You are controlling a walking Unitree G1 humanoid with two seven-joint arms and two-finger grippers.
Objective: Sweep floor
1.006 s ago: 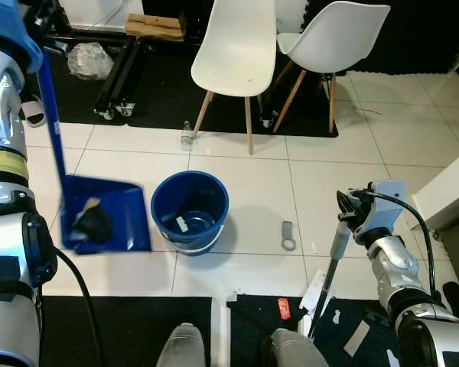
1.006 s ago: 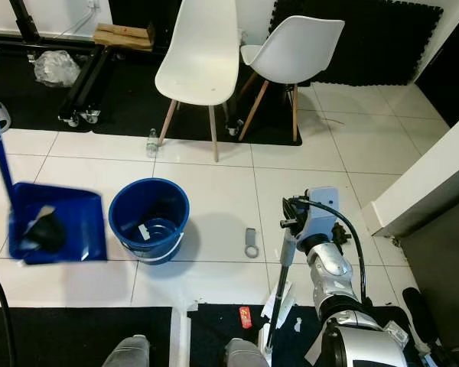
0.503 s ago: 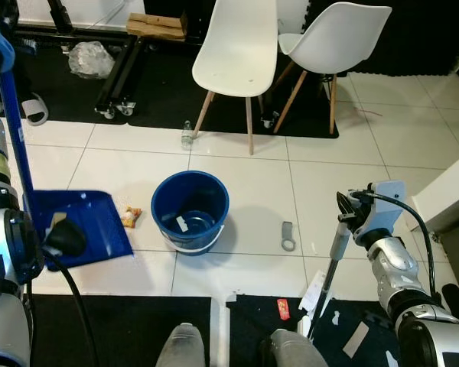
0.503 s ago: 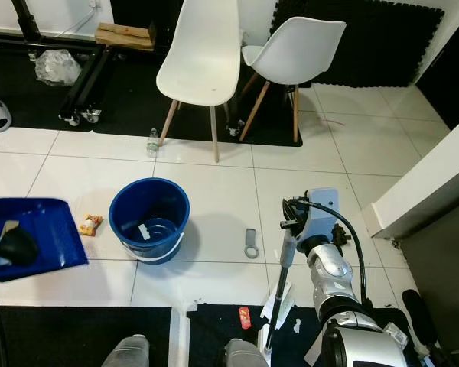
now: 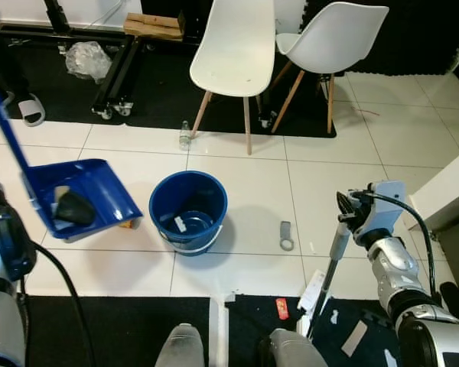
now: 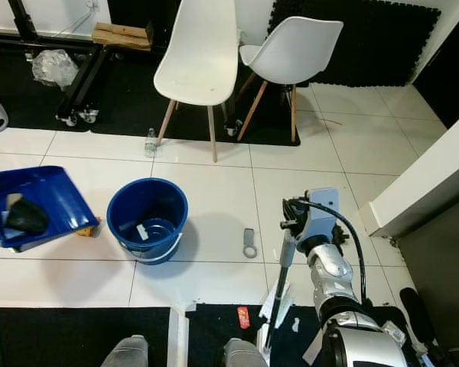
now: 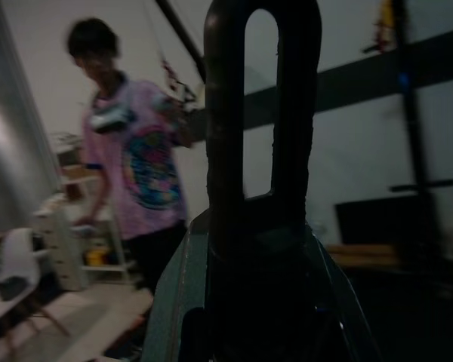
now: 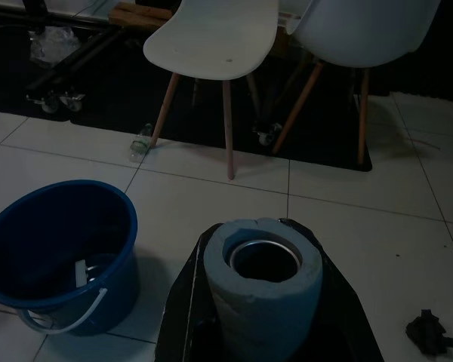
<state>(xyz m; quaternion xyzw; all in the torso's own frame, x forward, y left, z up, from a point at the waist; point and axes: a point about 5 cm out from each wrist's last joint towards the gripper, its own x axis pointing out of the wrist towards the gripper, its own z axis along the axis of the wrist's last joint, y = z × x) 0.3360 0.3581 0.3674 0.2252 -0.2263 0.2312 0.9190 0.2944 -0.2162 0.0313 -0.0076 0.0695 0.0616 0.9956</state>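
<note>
On the white tiled floor (image 5: 245,191), the tilted dustpan (image 5: 80,199) could spill beside the bucket (image 5: 188,210); the right pincer (image 8: 264,302) is clamped on the broom handle (image 5: 333,264).

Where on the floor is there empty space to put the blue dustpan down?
Bare white tiles lie between the blue bucket and the white chairs, and also between the bucket and the grey ring. It is crowded by the broom handle, where scraps litter the dark mat. The dustpan hangs left of the bucket.

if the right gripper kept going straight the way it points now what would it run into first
Probably the floor tiles just past the blue bucket, short of the white chair. The right gripper holds the broom handle; depth is unclear.
</note>
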